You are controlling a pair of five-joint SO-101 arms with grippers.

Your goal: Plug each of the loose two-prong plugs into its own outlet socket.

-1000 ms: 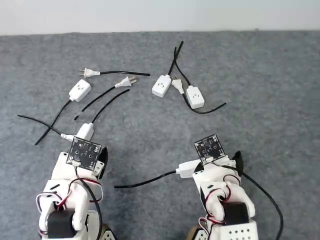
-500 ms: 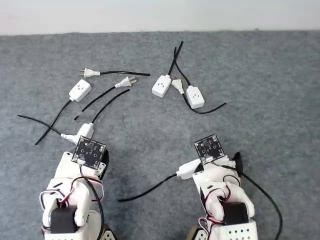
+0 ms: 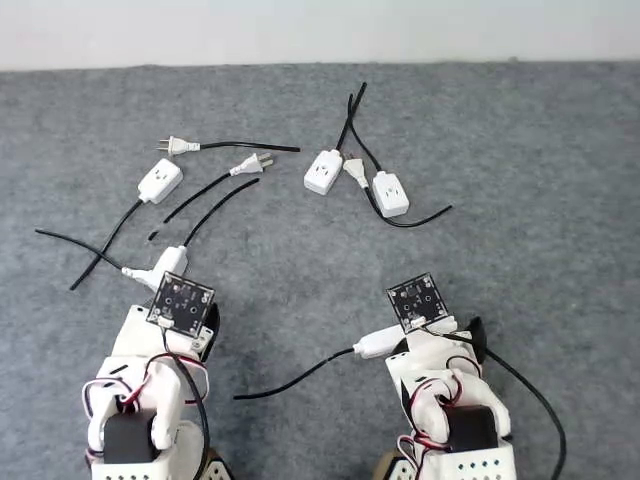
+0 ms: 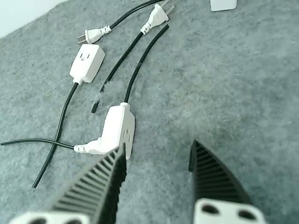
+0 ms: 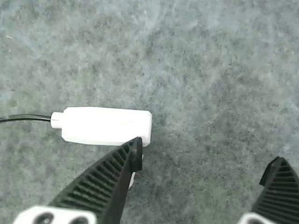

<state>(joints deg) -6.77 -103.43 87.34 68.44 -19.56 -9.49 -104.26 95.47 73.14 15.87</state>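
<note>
Left end effector (image 4: 158, 151) hangs part open just beside a white socket (image 4: 117, 131) that has a plug (image 4: 88, 148) at one end. Right end effector (image 5: 205, 156), spread wide, has one finger's tip at the corner of a second socket (image 5: 105, 126) lying on the grey table (image 3: 540, 150). Farther back, a loose plug (image 3: 178, 146) and a second loose plug (image 3: 250, 163) lie near a third socket (image 3: 160, 180).

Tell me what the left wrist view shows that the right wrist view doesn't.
Left wrist view: a loose plug, a second plug, a far socket and a nearer socket. Right wrist view: one sideways socket with a black cord. Both: grey carpet and an open gripper, the left gripper and right gripper.
</note>
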